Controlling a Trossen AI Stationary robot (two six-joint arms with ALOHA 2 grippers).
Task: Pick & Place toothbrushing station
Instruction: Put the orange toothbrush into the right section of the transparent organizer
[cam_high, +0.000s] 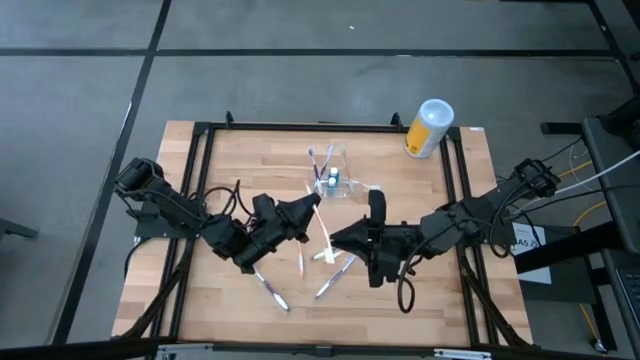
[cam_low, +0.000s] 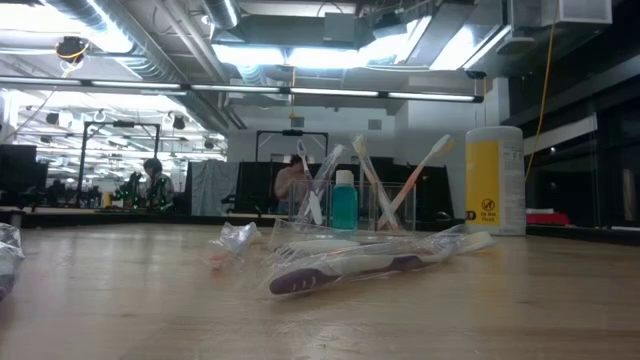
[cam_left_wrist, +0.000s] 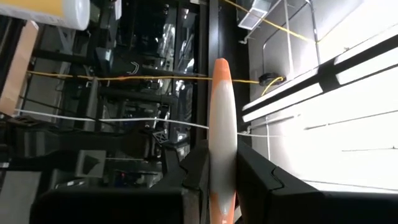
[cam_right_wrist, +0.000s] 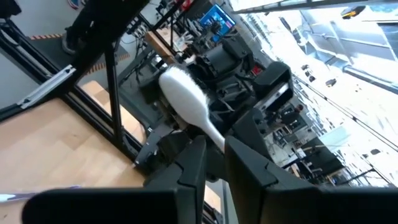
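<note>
1. At the left we see our left gripper (cam_high: 305, 215) over the middle of the table (cam_high: 200, 300), its fingers (cam_left_wrist: 186, 180) clamped narrow on an orange-and-white toothbrush (cam_left_wrist: 221, 137). The handle stands straight up between the pads in the left wrist view.
2. On the wood below and between the two arms lie loose wrapped toothbrushes (cam_high: 270, 290); in the low view one purple-handled brush (cam_low: 340, 268) in crinkled wrap lies nearest the camera.
3. The toothbrushing station (cam_high: 335, 178), clear plastic, stands toward the far middle of the table, just beyond both grippers. It already holds several brushes and a small teal bottle (cam_low: 344, 200).
4. Our right gripper (cam_high: 340, 238) sits just right of the left one, fingers (cam_right_wrist: 193, 162) slightly parted at the thin neck of the same toothbrush (cam_right_wrist: 183, 93), not yet gripping it.
5. At the far right corner stands a yellow canister (cam_high: 428, 128) with a white lid, well clear of the work.
6. We judge the main risks as follows. The grippers are close together, so one moving toward the station could knock the other. The station is light and crowded, so a brush lowered off-centre could catch its rim or a standing brush and tip it. The right grip will be on a slim neck, so the brush may swivel or slip.
</note>
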